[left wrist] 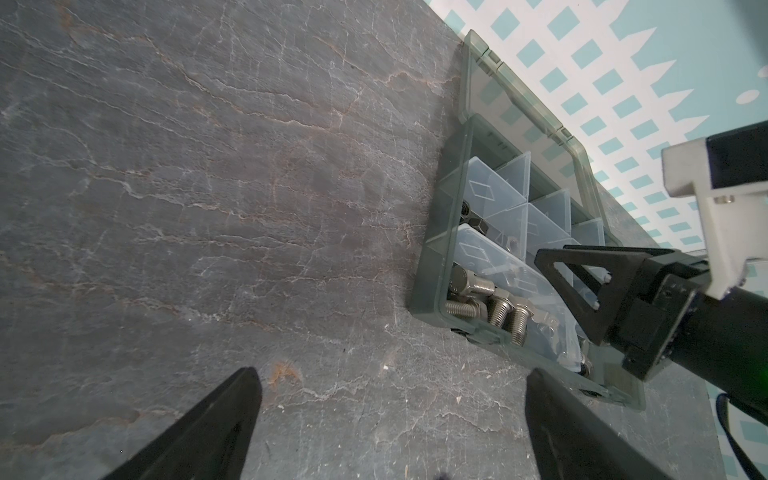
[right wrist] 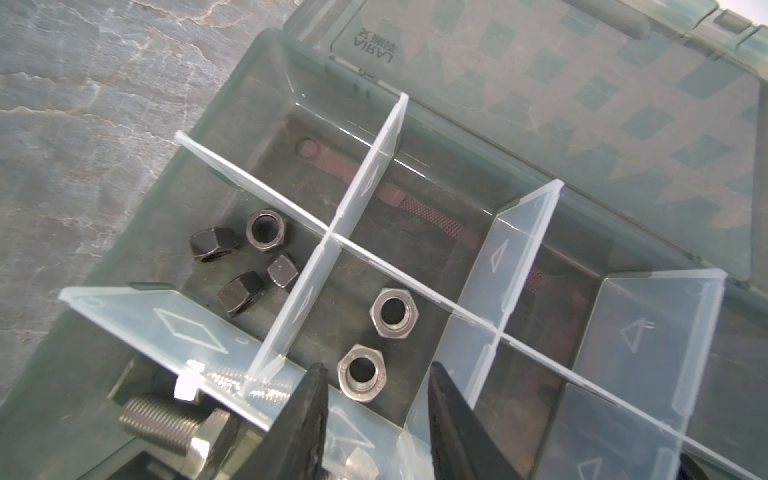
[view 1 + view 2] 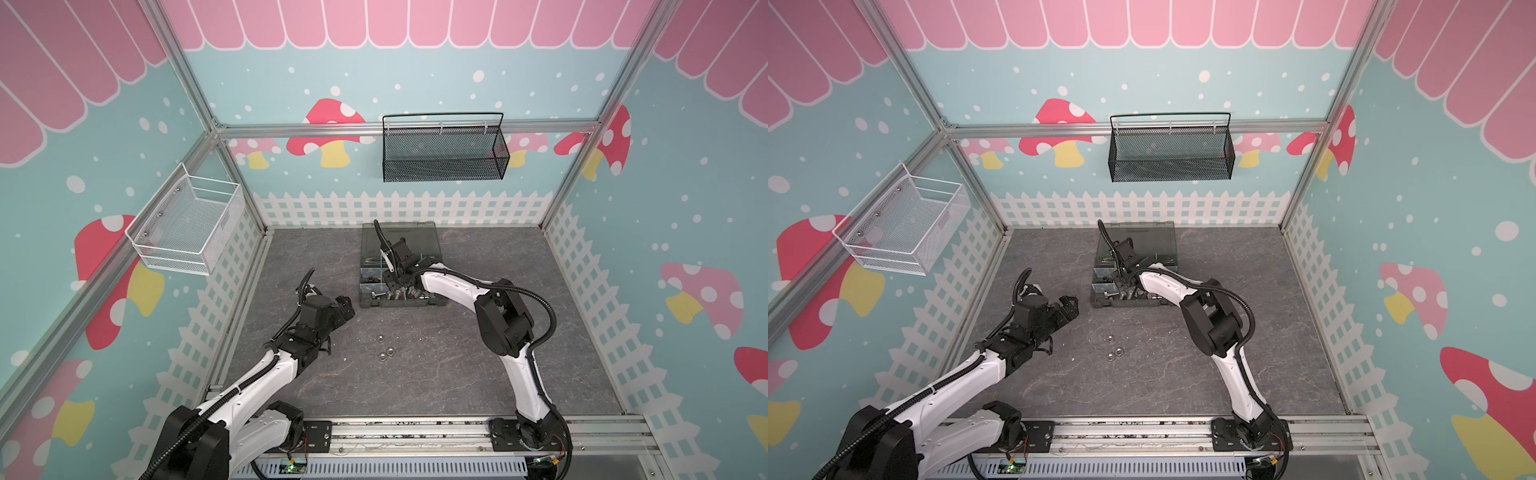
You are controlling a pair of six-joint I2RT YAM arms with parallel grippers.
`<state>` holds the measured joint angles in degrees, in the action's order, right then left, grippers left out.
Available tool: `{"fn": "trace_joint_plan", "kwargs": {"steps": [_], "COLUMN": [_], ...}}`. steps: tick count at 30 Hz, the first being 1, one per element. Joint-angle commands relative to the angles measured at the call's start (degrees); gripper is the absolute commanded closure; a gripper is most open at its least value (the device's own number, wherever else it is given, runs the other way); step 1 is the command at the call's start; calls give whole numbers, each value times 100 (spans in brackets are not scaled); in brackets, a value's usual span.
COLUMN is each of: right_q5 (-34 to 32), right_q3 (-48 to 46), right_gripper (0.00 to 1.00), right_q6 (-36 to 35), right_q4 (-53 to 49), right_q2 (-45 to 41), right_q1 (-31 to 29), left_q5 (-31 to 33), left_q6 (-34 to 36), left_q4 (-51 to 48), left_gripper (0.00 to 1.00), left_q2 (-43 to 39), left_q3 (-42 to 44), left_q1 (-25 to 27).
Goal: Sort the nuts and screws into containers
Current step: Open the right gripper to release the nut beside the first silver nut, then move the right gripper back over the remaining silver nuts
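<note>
The dark grey organiser case lies open at the back of the table, its lid leaning on the wall. My right gripper hangs open over a container holding two silver nuts; one nut lies loose on the floor below the fingertips. Several black nuts fill the neighbouring compartment. Silver screws lie in the front row. Three silver nuts rest on the table in front of the case. My left gripper hovers open and empty left of the case.
A black mesh basket hangs on the back wall and a white wire basket on the left wall. The right arm arches over the case's front right corner. Bare slate table spreads in front.
</note>
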<state>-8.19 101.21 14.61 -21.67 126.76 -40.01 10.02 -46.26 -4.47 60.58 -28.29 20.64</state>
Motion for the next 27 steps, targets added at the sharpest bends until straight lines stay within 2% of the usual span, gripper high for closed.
{"fn": "trace_joint_plan", "kwargs": {"steps": [1,15,27], "right_q5": [147,304,10], "right_q3": [-111,-1286,-2377], "right_gripper": [56,42,40], "right_q6": [-2,215,425], "right_q4": [-129,180,55], "right_q2": [-417,-1499,-2506], "right_q1": [2,-108,-611], "left_q5": [-29,0,153], "left_q6": [-41,-102,-181], "left_q4": [-80,-136,-318], "left_gripper": [0,0,0], "left_q2": [-63,-141,-160], "left_q3": [-39,-17,-54], "left_q1": [-36,-43,-41]}}
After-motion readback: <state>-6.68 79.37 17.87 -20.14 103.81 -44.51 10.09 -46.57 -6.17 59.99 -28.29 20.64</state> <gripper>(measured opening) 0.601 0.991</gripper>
